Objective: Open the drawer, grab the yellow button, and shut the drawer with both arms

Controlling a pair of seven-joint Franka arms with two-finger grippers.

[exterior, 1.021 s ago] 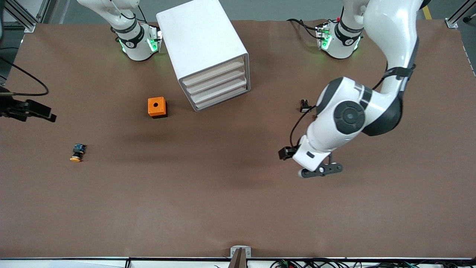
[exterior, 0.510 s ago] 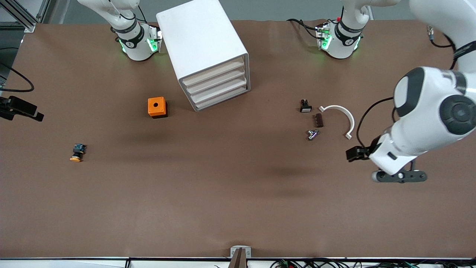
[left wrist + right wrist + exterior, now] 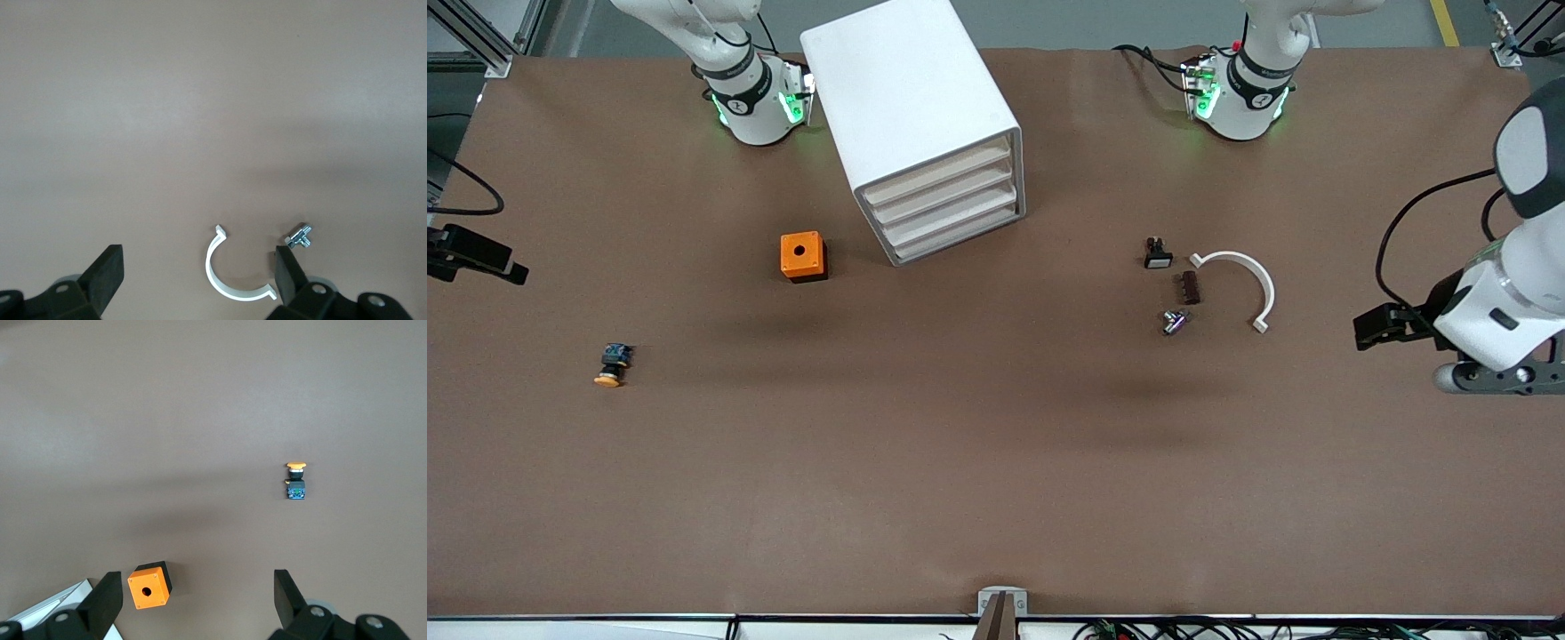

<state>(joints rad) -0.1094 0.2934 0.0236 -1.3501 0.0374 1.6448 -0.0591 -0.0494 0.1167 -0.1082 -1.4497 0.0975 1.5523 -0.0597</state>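
The white cabinet [image 3: 907, 98] stands between the two arm bases, and all three of its beige-fronted drawers [image 3: 947, 206] are shut. The button [image 3: 609, 365] lies on its side on the brown table toward the right arm's end, nearer the front camera than the orange box; it also shows in the right wrist view [image 3: 295, 480]. My right gripper [image 3: 197, 600] is open and empty, high over the table beside the orange box. My left gripper [image 3: 197, 280] is open and empty, high over the left arm's end [image 3: 1498, 378], with the white half-ring below it.
An orange box with a round hole [image 3: 803, 256] sits beside the cabinet [image 3: 149, 585]. Toward the left arm's end lie a white half-ring clamp [image 3: 1240, 276] [image 3: 230, 283], a small metal fitting [image 3: 1175, 321] [image 3: 299, 237], a black part with a white face [image 3: 1158, 254] and a dark strip [image 3: 1190, 287].
The left arm swung away from mid-table toward its own end, uncovering the half-ring, fitting and dark strip. The right gripper slid slightly farther toward the view's edge. The button and cabinet stayed put.
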